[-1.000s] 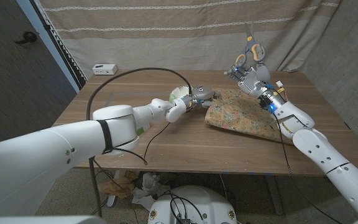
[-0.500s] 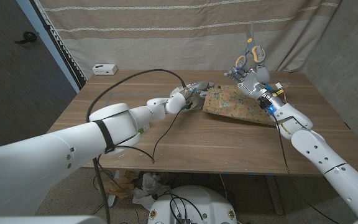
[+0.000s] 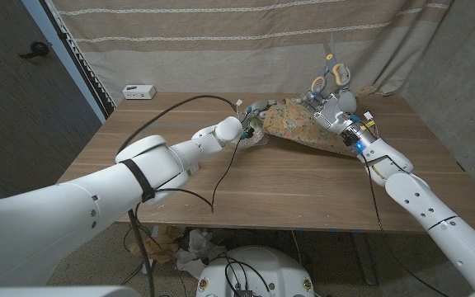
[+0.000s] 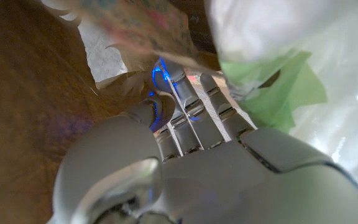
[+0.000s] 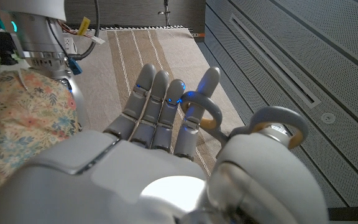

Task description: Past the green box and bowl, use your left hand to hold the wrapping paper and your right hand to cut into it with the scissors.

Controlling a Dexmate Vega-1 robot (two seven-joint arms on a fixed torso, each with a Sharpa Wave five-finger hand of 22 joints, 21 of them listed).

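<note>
Right hand (image 3: 330, 101) grips the scissors (image 3: 333, 73) by their handles, blades up, just above the far edge of the floral wrapping paper (image 3: 308, 129). Left hand (image 3: 254, 120) pinches the paper's far-left corner, lifting it off the tabletop (image 3: 246, 181). With only one corner held, the sheet may sag or slip, so the blades could crumple it rather than cut. Behind the left hand, something pale green shows, perhaps the bowl; its cable (image 3: 180, 103) loops nearby.
</note>
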